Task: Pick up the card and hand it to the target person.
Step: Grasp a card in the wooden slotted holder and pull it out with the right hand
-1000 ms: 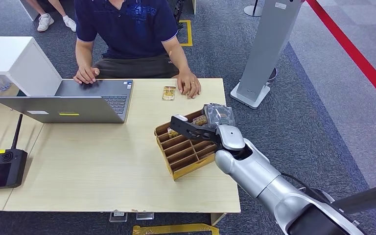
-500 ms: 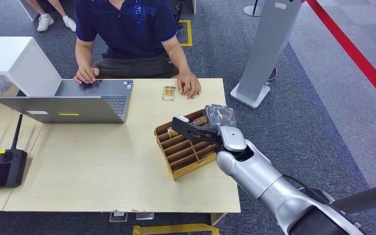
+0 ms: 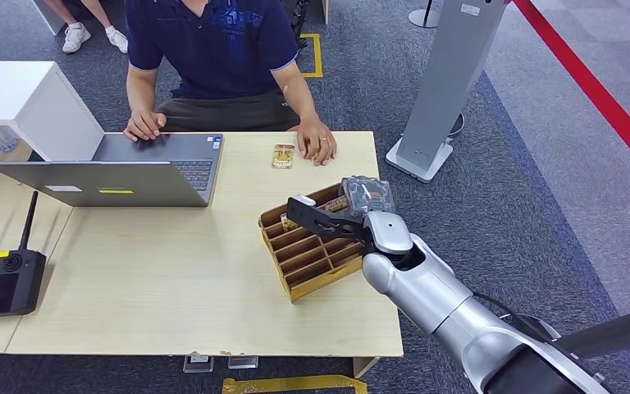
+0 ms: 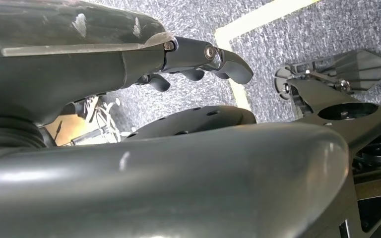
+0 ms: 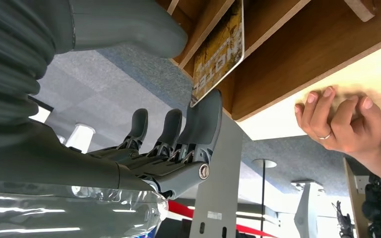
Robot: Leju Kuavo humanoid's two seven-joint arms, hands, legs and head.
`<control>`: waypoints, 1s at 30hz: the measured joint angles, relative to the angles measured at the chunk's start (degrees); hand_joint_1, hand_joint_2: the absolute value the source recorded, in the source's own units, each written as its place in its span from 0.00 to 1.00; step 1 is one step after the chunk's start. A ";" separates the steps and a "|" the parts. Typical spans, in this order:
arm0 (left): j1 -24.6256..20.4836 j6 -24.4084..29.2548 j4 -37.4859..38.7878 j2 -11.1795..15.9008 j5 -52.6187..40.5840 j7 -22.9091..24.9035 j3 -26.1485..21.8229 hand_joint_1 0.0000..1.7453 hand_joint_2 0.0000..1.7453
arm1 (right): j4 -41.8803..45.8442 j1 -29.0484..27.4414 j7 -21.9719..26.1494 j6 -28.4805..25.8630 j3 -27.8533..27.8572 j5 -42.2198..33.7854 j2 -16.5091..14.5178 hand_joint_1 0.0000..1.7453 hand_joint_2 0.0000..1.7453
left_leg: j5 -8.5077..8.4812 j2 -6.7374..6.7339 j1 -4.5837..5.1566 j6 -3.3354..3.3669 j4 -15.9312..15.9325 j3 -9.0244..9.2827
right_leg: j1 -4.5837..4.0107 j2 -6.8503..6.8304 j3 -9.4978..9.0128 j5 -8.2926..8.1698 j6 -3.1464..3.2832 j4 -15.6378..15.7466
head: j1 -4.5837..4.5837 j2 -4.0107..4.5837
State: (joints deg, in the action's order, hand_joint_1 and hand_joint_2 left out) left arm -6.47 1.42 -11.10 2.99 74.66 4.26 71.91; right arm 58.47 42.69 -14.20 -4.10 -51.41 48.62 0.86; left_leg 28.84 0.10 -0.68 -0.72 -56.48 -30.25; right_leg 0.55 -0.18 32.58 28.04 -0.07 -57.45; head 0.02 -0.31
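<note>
Right robot hand [image 5: 178, 144], fingers apart, touches the card [image 5: 218, 52] in the wooden organizer [image 3: 308, 254]; pinch both faces squarely before lifting.

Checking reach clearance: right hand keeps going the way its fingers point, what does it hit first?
Likely the card standing in the wooden organizer: the right hand has a fingertip at its edge already. Contact is unclear.
</note>
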 joint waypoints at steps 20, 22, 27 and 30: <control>0.01 -0.03 0.00 0.00 1.13 -0.03 0.00 0.00 0.00 | 0.00 0.03 -0.67 0.08 0.07 -0.17 0.02 0.81 1.00 | 0.00 0.00 0.00 0.00 0.00 0.01 | 0.00 0.00 0.00 0.00 0.00 0.00 | 0.00 0.00; 0.06 0.47 0.00 0.00 3.92 -0.70 -0.25 0.00 0.00 | 0.02 0.03 -0.97 0.08 0.12 -0.09 0.02 0.81 1.00 | 0.00 0.00 0.00 0.00 0.00 0.01 | 0.00 0.00 0.00 0.00 0.00 0.00 | 0.00 0.00; 0.15 0.78 0.00 0.04 6.56 -2.03 -1.14 0.00 0.00 | 0.35 -0.06 -1.58 0.04 0.52 0.15 0.17 0.81 1.00 | 0.00 0.00 0.00 0.00 0.00 0.01 | 0.00 0.00 0.00 0.00 0.00 0.00 | 0.00 0.00; 0.14 -0.38 0.00 -0.09 5.31 -2.43 -1.16 0.00 0.00 | 0.72 -0.20 -1.92 -0.55 0.76 0.46 0.43 0.81 1.00 | 0.00 0.00 0.00 0.00 0.00 0.01 | 0.00 0.00 0.01 0.00 0.00 0.00 | 0.00 0.00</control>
State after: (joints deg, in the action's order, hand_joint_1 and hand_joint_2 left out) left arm -6.33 1.04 -11.10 2.91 79.97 1.84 70.75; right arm 59.18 42.49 -16.12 -4.66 -50.65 49.07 1.29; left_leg 28.84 0.10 -0.68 -0.72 -56.49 -30.24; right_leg 0.56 -0.18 32.58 28.04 -0.07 -57.45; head 0.02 -0.31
